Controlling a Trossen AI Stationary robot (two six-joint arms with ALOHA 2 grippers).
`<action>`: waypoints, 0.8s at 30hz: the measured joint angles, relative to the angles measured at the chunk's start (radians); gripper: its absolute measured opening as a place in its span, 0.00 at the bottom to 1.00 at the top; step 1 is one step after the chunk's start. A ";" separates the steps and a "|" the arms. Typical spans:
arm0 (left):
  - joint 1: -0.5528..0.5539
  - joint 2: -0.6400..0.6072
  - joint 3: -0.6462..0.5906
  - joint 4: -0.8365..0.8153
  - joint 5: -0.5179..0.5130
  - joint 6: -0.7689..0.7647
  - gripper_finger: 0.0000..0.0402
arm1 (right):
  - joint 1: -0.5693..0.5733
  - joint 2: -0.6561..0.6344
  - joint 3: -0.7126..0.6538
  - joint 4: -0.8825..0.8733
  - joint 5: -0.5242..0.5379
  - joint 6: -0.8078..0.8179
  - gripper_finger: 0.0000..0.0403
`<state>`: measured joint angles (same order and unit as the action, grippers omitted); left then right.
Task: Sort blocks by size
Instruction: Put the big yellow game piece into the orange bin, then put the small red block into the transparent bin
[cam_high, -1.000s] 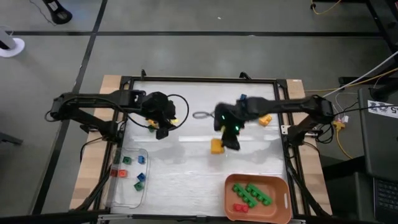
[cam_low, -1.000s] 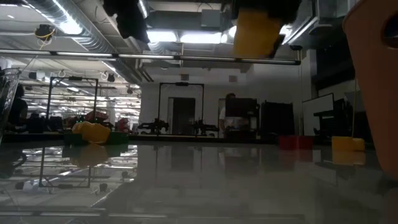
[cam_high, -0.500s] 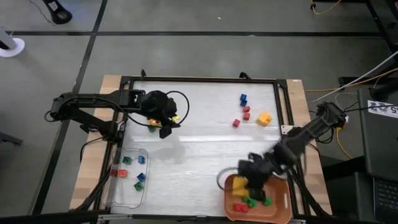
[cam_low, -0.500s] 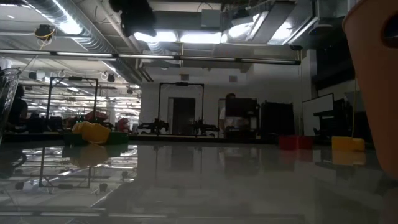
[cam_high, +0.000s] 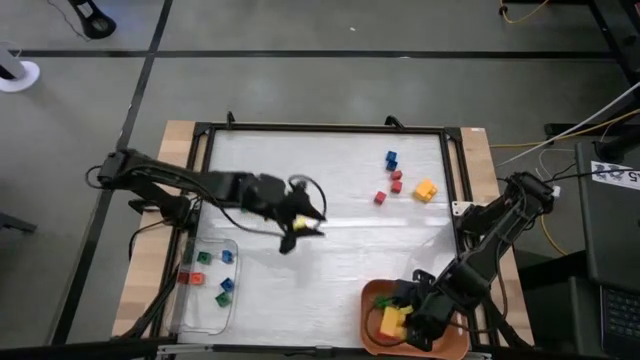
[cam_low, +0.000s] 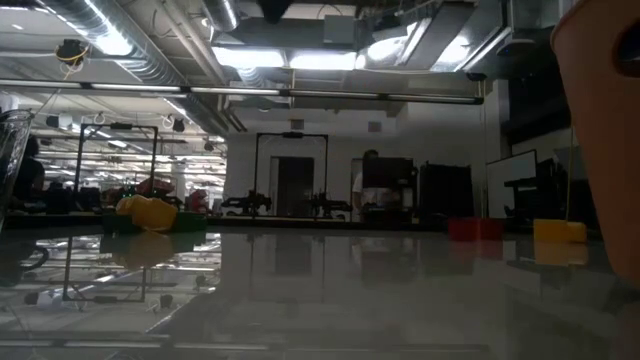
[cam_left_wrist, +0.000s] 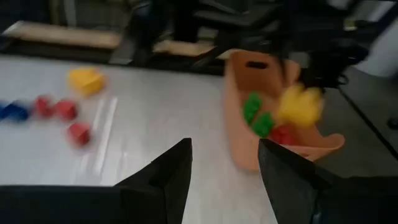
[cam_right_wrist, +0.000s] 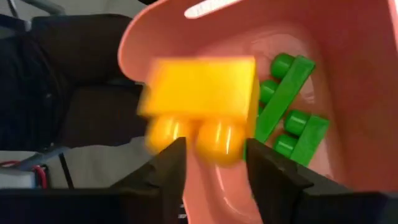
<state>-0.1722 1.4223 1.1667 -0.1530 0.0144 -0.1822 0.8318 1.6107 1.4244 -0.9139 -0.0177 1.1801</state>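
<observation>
Two arms are over the table (cam_high: 330, 270), and the right one is doing the sorting just now. Its right claw (cam_high: 400, 318) hangs over the orange tray (cam_high: 372, 297) at the near right corner, with a yellow two-stud brick (cam_right_wrist: 202, 93) just in front of its fingers (cam_right_wrist: 168, 174). In the right wrist view the fingers stand apart and the brick sits beyond their tips, so I judge it is being let go into the tray, though the blur keeps me from being sure it is free. Green long bricks (cam_right_wrist: 292, 93) and a red one (cam_left_wrist: 285, 134) already lie in that tray.

Over on the left, the left claw (cam_high: 295, 232) reaches out above the middle of the table, its fingers (cam_left_wrist: 171, 174) apart with nothing between them in its wrist view. A clear tray (cam_high: 190, 310) at the near left corner holds small cubes (cam_high: 226, 290) in red, green and blue.

Loose pieces remain at the far right of the table: two blue cubes (cam_high: 391, 159), three red cubes (cam_high: 395, 180) and one yellow brick (cam_high: 426, 189). So the job looks partly done, big bricks going right and tiny ones left.

Next, I reckon, the right arm must lift clear of the tray, and one arm go for those loose pieces, coming down squarely over a single cube without nudging its neighbours.
</observation>
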 joint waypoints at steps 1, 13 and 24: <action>-0.021 0.026 0.000 0.047 0.000 0.008 0.42 | 0.000 0.006 0.000 0.000 0.001 0.000 0.45; -0.177 0.343 -0.002 0.557 -0.002 0.134 0.42 | -0.023 0.010 -0.001 0.000 0.054 -0.154 0.59; -0.166 0.346 -0.001 0.552 -0.006 0.151 0.42 | -0.069 0.003 -0.001 -0.002 0.051 -0.217 0.59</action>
<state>-0.3386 1.7683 1.1656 0.3992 0.0086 -0.0315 0.7631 1.6135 1.4239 -0.9163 0.0334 0.9631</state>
